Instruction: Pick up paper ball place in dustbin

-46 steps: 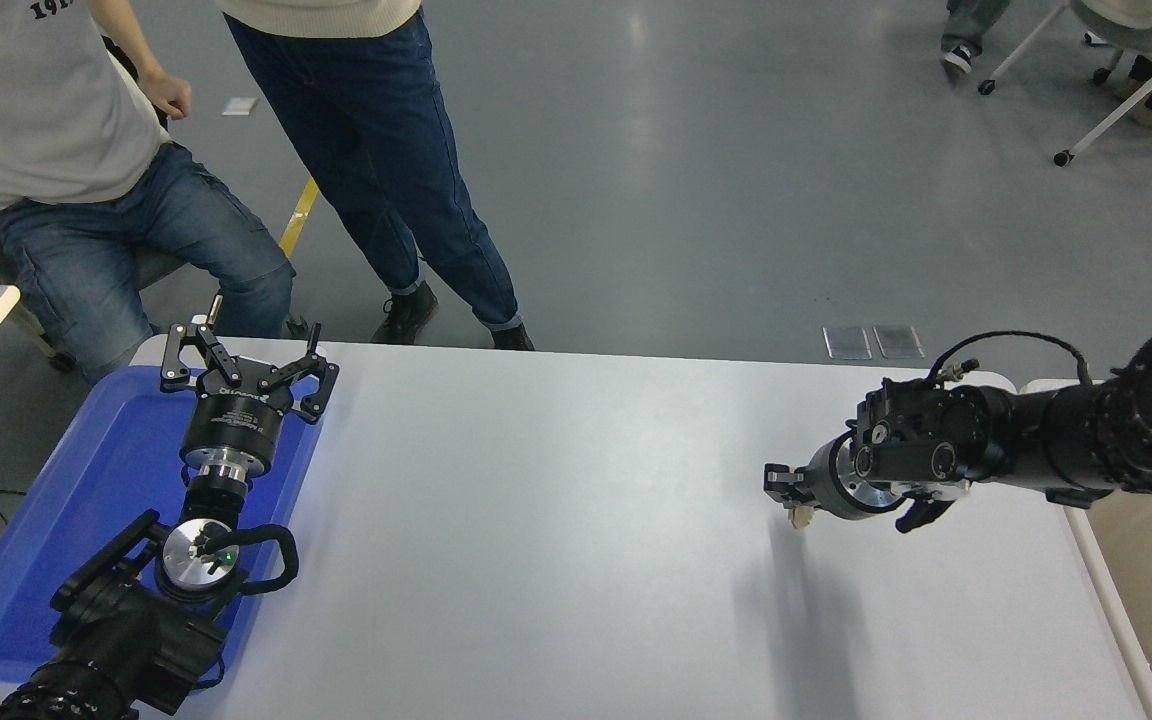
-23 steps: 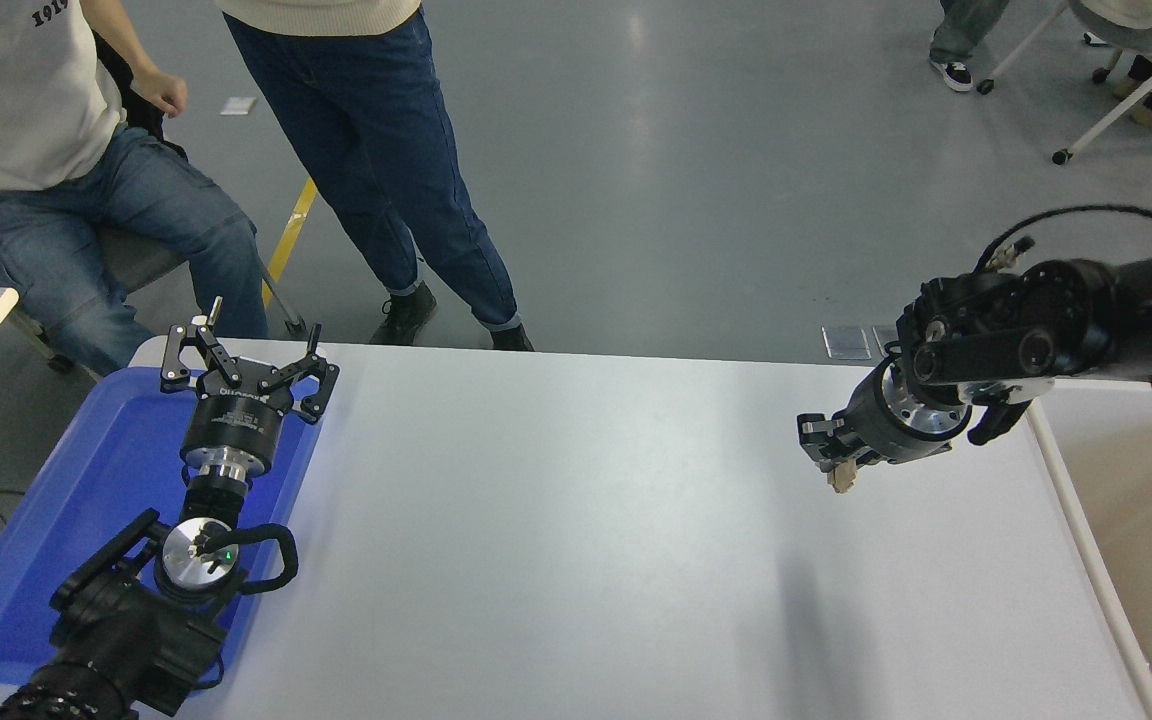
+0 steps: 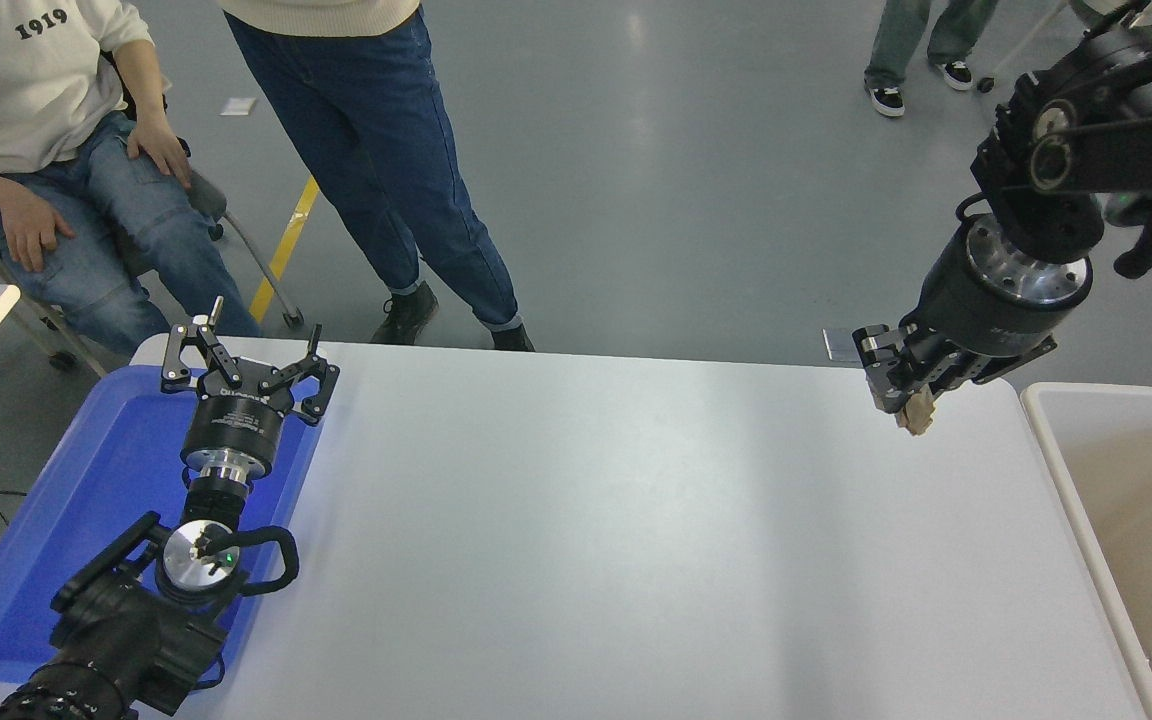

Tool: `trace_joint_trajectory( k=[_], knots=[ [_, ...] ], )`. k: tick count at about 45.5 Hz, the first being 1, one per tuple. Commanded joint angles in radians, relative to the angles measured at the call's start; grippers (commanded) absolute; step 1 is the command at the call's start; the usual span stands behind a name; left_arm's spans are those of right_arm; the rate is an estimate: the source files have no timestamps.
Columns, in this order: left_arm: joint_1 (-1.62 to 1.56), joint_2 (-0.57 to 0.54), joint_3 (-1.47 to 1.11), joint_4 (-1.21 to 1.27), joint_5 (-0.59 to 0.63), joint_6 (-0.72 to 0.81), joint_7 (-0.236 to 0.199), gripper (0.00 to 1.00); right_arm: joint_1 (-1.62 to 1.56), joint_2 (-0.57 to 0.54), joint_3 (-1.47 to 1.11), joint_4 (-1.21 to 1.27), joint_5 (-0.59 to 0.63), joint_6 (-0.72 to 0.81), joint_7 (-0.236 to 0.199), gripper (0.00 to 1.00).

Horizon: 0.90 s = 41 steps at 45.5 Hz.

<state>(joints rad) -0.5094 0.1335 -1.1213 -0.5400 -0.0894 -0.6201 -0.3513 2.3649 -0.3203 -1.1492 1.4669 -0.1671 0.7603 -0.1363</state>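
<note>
The paper ball (image 3: 917, 415) is pinched in the right gripper (image 3: 904, 398), its jaws narrowed onto the wad, held in the air over the table's (image 3: 586, 540) far right corner. The dustbin (image 3: 1056, 440) stands just beyond the table's right edge, its off-white rim to the right of the ball and nearer than it. From the ball leftward the white tabletop is bare as far as the blue tray (image 3: 46, 520) at the left edge, where the left gripper (image 3: 248, 370) is parked with its fingers spread wide. Two people stand and sit past the far edge. Since half a second ago the right arm has lifted and carried the ball farther away and rightward, closer to the bin's rim.
</note>
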Motion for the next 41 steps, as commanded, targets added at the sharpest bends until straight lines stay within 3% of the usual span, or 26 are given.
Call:
trace_joint_trajectory(
  k=[1,17,27,41],
  knots=[
    [0.0,0.0,0.0,0.0,-0.001,0.0,0.0,1.0,0.105,-0.02,-0.004,0.013,0.0,0.025,0.0,0.0],
    [0.0,0.0,0.0,0.0,-0.001,0.0,0.0,1.0,0.097,-0.029,-0.014,0.003,-0.008,0.025,-0.002,0.0],
    [0.0,0.002,-0.002,0.0,-0.001,0.0,-0.002,1.0,0.079,-0.078,-0.188,-0.014,-0.029,0.025,0.0,0.0],
    [0.003,0.0,-0.002,0.002,-0.003,0.0,-0.006,1.0,0.105,-0.247,-0.412,-0.016,-0.038,0.025,0.0,0.0]
  ],
)
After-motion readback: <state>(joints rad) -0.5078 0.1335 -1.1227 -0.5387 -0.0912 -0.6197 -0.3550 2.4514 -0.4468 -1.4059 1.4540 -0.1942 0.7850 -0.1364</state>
